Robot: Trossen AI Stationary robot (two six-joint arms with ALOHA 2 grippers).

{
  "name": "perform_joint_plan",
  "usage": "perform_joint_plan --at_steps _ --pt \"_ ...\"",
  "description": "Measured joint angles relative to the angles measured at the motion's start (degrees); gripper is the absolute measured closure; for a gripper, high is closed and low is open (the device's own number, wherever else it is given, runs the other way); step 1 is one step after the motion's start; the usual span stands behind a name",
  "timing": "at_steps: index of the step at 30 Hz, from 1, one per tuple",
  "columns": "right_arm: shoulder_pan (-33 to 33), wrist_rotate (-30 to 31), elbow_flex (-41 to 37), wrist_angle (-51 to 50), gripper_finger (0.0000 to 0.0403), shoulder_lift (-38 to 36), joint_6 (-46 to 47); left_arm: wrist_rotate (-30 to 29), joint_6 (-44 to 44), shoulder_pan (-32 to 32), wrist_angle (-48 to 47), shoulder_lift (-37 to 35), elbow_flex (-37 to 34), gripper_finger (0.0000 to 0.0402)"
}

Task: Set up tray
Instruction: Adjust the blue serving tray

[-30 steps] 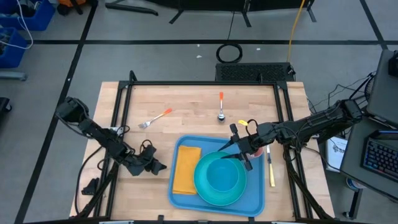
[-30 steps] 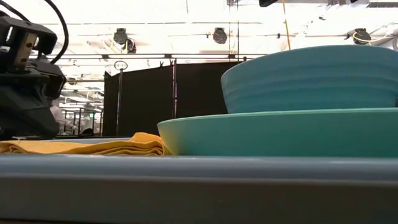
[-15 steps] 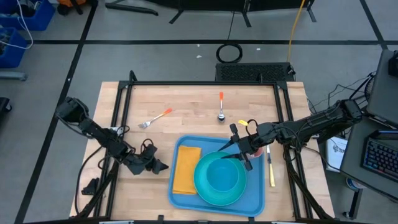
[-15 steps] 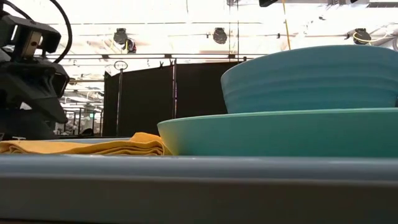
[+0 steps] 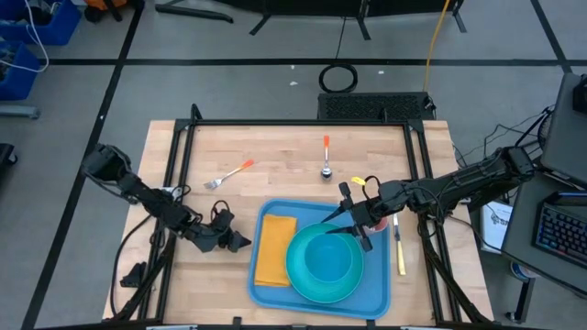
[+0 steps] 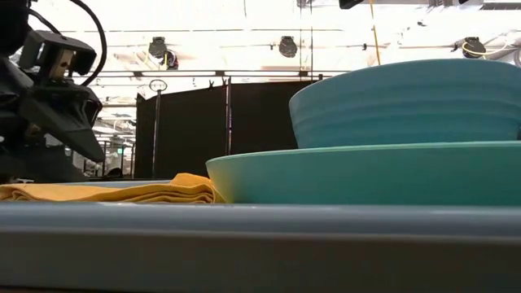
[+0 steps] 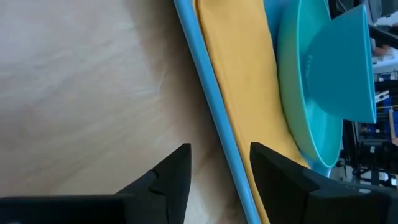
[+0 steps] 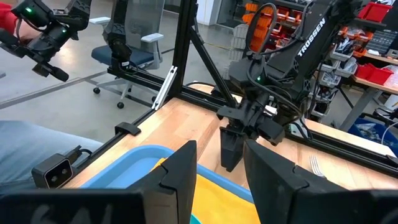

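Note:
The blue tray (image 5: 377, 301) lies at the table's near middle. It carries a folded yellow napkin (image 5: 274, 249) on its left and a teal plate (image 5: 305, 280) with a teal bowl (image 5: 331, 258) in it. My left gripper (image 5: 241, 240) sits low on the table at the tray's left rim (image 7: 205, 106), open. In the left wrist view the rim runs into the gap between the fingers (image 7: 177, 177); I cannot tell whether they touch it. My right gripper (image 5: 359, 231) hangs open above the tray's far right part with nothing between its fingers.
A fork (image 5: 229, 174) with an orange handle and a spoon (image 5: 326, 158) lie on the bare wood beyond the tray. A yellow-handled knife (image 5: 400, 249) lies just right of the tray. Black frame rails (image 5: 179, 174) run along the table's sides.
My left gripper has opened beside the tray's left rim. The tray, napkin, plate and bowl have stayed where they were.

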Motion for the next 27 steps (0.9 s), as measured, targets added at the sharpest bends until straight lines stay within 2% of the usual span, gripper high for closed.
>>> perform_joint_plan --at_steps 5,13,22,27 --pt "0.00 -0.02 0.00 0.00 0.0277 0.00 0.00 1.15 -0.05 0.91 1.61 2.56 0.14 0.0233" --pt "0.00 0.00 0.00 -0.03 0.0277 0.00 0.00 2.36 3.08 1.88 11.67 7.97 0.26 0.0233" --pt "0.01 0.00 0.00 -0.01 0.0277 0.00 0.00 4.36 3.35 3.24 9.81 8.68 1.74 0.0234" --pt "0.01 -0.02 0.00 -0.02 0.0277 0.00 0.00 7.09 2.56 4.33 1.82 8.71 4.86 0.0234"
